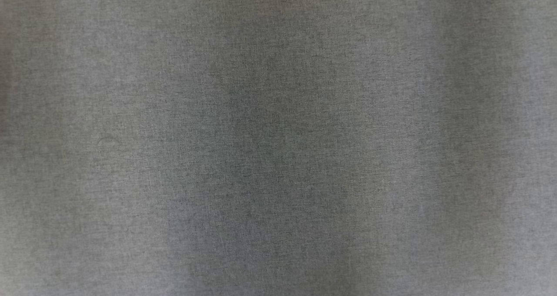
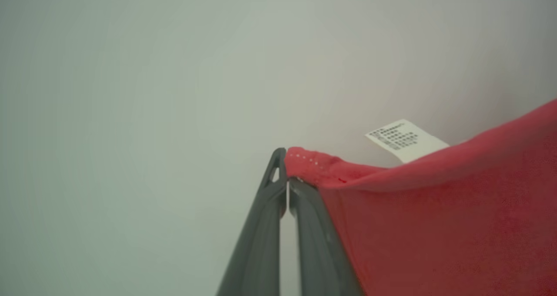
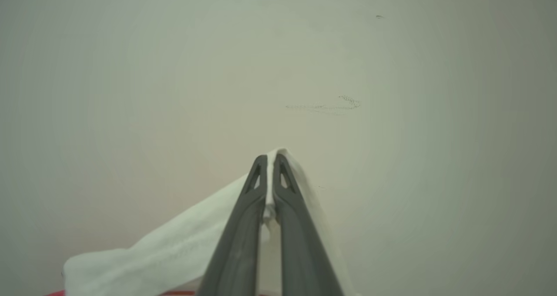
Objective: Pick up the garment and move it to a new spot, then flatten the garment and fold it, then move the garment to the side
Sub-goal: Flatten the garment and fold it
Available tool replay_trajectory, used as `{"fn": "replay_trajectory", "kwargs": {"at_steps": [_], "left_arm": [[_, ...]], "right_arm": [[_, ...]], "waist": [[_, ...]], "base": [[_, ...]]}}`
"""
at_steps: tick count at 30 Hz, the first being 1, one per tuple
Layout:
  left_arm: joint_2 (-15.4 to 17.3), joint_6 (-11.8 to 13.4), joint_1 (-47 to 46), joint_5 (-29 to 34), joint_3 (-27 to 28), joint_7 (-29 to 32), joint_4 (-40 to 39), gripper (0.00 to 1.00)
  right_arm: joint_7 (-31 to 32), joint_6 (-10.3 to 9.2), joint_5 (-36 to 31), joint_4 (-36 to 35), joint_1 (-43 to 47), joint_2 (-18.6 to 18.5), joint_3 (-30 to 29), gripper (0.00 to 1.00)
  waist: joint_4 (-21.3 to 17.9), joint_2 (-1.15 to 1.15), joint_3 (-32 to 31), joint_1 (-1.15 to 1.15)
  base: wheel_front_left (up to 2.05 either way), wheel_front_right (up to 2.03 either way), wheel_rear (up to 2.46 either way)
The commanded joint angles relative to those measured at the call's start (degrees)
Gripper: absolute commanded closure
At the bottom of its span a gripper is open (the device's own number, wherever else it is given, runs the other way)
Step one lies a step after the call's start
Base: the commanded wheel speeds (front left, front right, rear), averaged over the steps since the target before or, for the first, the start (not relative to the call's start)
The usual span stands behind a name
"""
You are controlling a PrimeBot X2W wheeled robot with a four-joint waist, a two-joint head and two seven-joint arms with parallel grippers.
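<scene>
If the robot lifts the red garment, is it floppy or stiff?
Probably floppy: the red garment sags away from the edge pinched in the left gripper, and the white cloth in the right gripper droops too. Likely light, since thin fingertip pinches hold it. It might slip, as little cloth sits between the tips.

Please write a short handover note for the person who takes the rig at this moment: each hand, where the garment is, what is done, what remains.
Left hand: shut on the stitched edge of the red garment. A white care label sticks out behind that edge.
Right hand: shut on white cloth. I cannot tell whether it belongs to the garment.
Head view: grey woven fabric close up, so the wider layout is hidden.
Done: both hands have a grip.
To do: probably placing, flattening, folding and moving aside; no fold is visible.
</scene>
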Motion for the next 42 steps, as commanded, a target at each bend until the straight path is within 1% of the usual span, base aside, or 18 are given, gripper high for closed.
{"fn": "replay_trajectory", "kwargs": {"at_steps": [1, 4, 10, 15, 20, 24, 27, 30, 33, 37, 39, 42], "left_arm": [[-0.64, 0.11, -2.58, -0.22, -0.88, -0.71, 1.88, 1.0], [-1.42, 0.12, -5.66, -1.18, -1.86, -1.81, 4.76, 1.0], [-2.45, 0.12, -9.24, -2.88, -4.38, -3.46, 9.32, 1.0], [-2.55, 0.12, -10.03, -3.76, -6.15, -4.61, 11.38, 1.0], [-2.69, 0.12, -10.67, -6.12, -8.39, -6.02, 13.37, 1.0], [-2.58, 0.12, -10.57, -6.44, -9.72, -8.34, 14.27, 1.0], [-3.44, 0.12, -9.09, -7.08, -10.53, -9.63, 14.9, 1.0], [-3.77, 0.12, -7.36, -8.51, -10.2, -11.06, 15.07, 1.0], [-3.67, 0.12, -4.18, -9.86, -10.27, -12.28, 14.36, 1.0], [-2.42, 0.16, 2.12, -11.23, -9.26, -13.3, 12.34, 1.0], [-1.19, 0.88, 6.59, -12.15, -7.98, -13.47, 10.7, 1.0], [0.75, 2.82, 14.8, -12.38, -5.61, -13.48, 4.8, 1.0]], "right_arm": [[-0.21, 0.03, -1.18, 2.31, -2.97, 0.57, 0.9, 1.0], [-0.97, 0.03, -2.52, 5.92, -7.2, 1.16, 1.85, 1.0], [-3.1, 0.03, -3.44, 11.38, -12.26, 2.65, 3.48, 1.0], [-4.34, 0.03, -3.56, 14.12, -13.76, 3.29, 4.55, 1.0], [-5.66, 0.03, -3.23, 16.68, -14.47, 3.31, 6.15, 1.0], [-6.22, 0.03, -3.02, 16.78, -13.51, 2.53, 8.75, 1.0], [-6.56, 0.03, -1.63, 17.19, -12.93, 1.57, 9.41, 1.0], [-6.96, 0.03, -0.27, 16.91, -11.11, 1.3, 10.8, 1.0], [-7.77, 0.03, 2.7, 15.53, -8.47, 0.64, 11.94, 1.0], [-8.36, 0.03, 7.26, 12.5, -2.66, 0.04, 13.9, 1.0], [-8.79, 0.03, 10.31, 10.22, 1.97, 0.42, 14.95, 1.0], [-9.35, 0.03, 14.42, 5.71, 9.92, 0.12, 16.64, 1.0]], "waist": [[0.23, -0.02, 0.47, -0.02], [0.39, -0.02, 1.0, -0.02], [0.39, -0.02, 1.42, -0.02], [0.16, -0.02, 1.83, -0.02], [0.01, -0.02, 2.6, -0.02], [0.55, -0.02, 3.03, -0.02], [1.02, -0.02, 2.98, -0.02], [1.36, -0.02, 2.62, -0.02], [1.51, -0.02, 1.58, -0.02], [0.97, -0.02, -0.34, -0.02], [0.24, -0.02, -1.75, -0.02], [-0.87, -0.02, -4.3, -0.02]], "base": [[0.0, 0.0, 0.0], [0.0, 0.0, 0.0], [0.0, 0.0, 0.0], [0.0, 0.0, 0.0], [0.0, 0.0, 0.0], [0.0, 0.0, 0.0], [0.0, 0.0, 0.0], [0.0, 0.0, 0.0], [0.0, 0.0, 0.0], [0.0, 0.0, 0.0], [0.0, 0.0, 0.0], [0.0, 0.0, 0.0]]}}
